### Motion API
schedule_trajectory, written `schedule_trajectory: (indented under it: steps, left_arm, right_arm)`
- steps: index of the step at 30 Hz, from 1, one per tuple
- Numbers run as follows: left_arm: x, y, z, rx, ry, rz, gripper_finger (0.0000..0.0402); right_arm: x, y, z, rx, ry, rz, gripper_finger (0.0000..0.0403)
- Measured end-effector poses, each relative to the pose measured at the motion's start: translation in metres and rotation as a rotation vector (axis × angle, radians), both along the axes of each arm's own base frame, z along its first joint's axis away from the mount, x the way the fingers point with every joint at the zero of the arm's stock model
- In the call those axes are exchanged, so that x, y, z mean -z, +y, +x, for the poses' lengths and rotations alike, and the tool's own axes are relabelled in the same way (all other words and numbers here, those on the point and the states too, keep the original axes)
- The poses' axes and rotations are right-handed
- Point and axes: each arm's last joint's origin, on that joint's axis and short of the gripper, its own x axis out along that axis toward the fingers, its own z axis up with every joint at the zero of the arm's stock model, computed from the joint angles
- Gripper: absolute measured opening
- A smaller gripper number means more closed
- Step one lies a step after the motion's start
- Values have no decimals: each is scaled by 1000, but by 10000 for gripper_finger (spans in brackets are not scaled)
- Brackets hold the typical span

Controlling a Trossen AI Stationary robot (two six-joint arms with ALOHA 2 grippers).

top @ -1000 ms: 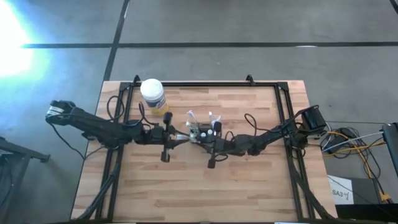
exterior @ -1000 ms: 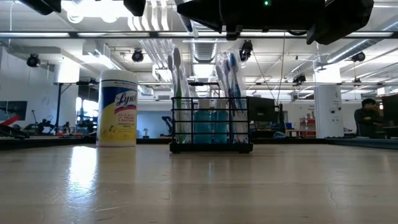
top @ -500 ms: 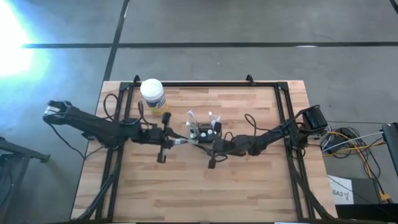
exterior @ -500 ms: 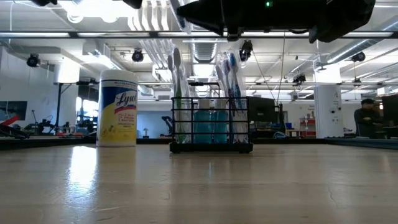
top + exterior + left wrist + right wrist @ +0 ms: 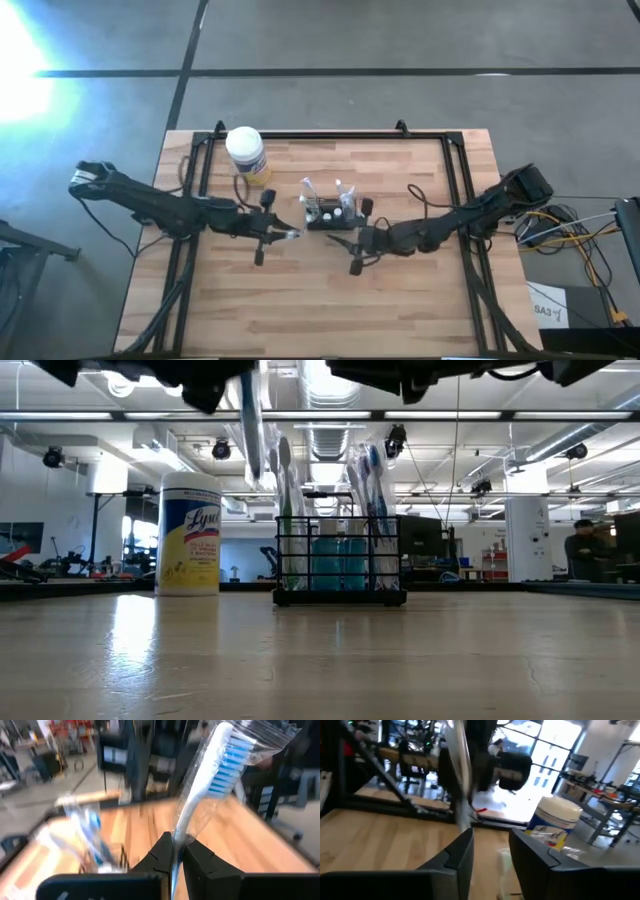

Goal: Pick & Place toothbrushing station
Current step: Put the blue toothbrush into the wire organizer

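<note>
The toothbrushing station [image 5: 332,213], a black wire holder with several wrapped toothbrushes standing in it, rests on its base mid-table [image 5: 340,560]. My left gripper [image 5: 283,235] is just left of it, a little nearer the table's front edge. It is shut on a white toothbrush with blue bristles in clear wrap [image 5: 200,795]. In the low view that brush [image 5: 250,415] stands near upright, well above the table. My right gripper [image 5: 338,240] hovers just in front of the station, open with nothing between its fingers [image 5: 491,852]. My left gripper pinches the wrapped toothbrush's handle [image 5: 176,842] between its two fingers, which reach in about level from the table's left and lie across the handle. The bristle head [image 5: 230,755] rises above the fingers. The brush is lifted clear of station and table.
A white-lidded yellow wipes jar [image 5: 245,150] stands at the far left of the table [image 5: 188,535]. A black frame rail [image 5: 330,134] runs along the table's far and side edges. Bare wood lies toward the near edge [image 5: 320,310].
My two grippers, close together at the station's near left corner a second ago, have drawn apart. The left has come down a little with the toothbrush, which now stands more upright. The right has backed off a little toward the right edge.
</note>
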Motion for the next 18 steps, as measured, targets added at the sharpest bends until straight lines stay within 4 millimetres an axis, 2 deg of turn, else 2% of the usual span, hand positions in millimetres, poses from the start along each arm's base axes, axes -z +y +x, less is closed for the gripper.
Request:
schedule_trajectory:
  steps: [5, 9, 18]
  left_arm:
    - [26, -1, 12, -36, 85, 43, 22]
    - [30, 0, 22, -73, 38, 109, 22]
    - [19, 20, 35, -207, 3, 178, 22]
  right_arm:
    - [-2, 8, -6, -35, 7, -12, 70]
    - [-1, 8, -8, -35, 30, -28, 18]
    - [2, 8, -8, -35, 53, -16, 13]
